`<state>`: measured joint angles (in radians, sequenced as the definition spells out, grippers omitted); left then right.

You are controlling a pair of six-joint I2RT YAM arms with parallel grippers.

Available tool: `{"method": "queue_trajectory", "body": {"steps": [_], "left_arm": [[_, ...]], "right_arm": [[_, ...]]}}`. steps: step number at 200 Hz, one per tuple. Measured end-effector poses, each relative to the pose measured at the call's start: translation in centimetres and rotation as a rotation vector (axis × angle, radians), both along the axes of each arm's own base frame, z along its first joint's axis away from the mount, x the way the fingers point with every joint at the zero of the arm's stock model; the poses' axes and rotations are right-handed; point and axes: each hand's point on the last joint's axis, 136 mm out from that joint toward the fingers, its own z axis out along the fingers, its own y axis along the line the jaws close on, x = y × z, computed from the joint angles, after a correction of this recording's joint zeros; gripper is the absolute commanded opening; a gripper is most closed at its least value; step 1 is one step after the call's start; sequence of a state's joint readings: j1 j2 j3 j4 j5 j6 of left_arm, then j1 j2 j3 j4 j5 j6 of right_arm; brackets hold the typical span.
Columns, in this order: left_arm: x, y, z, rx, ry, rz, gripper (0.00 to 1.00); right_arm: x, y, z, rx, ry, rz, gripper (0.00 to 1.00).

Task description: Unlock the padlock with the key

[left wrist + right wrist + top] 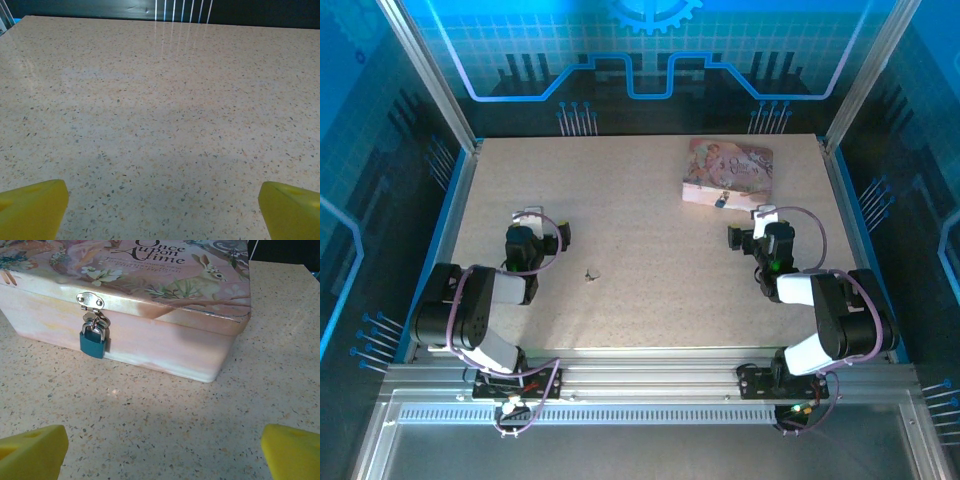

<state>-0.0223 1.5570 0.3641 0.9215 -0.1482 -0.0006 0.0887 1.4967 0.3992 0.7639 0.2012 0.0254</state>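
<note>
**Both sets of fingers wide apart, key and padlock untouched**

The left fingers [32, 207] stand wide apart with nothing between them. Their yellow tips sit at the two lower corners of the left wrist view, and bare speckled worktop [160, 115] stretches ahead of them.

From above, the key [591, 273] lies flat on the worktop to the right of the left fingers and a little nearer the arm bases. It is clear of them and sits between the two arms, closer to the left one. It is too small to tell which way it points.

Further right, the pink box [728, 170] stands ahead of the right fingers, towards the far edge of the worktop. The padlock [93, 342] hangs from a metal hasp [91, 301] on the box wall that faces those fingers. Its blue body rests against the wall and its shackle is threaded through the hasp. In the right wrist view it is ahead of the fingers and left of the midline between them, nearer the left tip.

The right fingers [30, 447] are also spread wide and hold nothing. They are short of the box and touch neither it nor the padlock.
</note>
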Motion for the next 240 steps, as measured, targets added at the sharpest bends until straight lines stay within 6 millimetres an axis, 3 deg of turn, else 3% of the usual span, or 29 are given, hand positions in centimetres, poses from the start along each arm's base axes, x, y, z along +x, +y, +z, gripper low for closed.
{"method": "queue_trajectory", "body": {"steps": [198,217,240], "left_arm": [[0.0,-0.5,0.0,-0.007,-0.001,-0.030,0.99],[-0.3,-0.5,1.0,-0.008,-0.012,-0.030,0.99],[-1.1,-0.5,4.1,-0.032,-0.035,-0.022,0.95]], "right_arm": [[0.0,0.0,0.0,0.000,0.000,0.000,1.00],[0.0,0.0,0.0,0.000,0.000,0.000,1.00],[0.2,0.0,0.0,-0.003,0.030,0.000,1.00]]}}
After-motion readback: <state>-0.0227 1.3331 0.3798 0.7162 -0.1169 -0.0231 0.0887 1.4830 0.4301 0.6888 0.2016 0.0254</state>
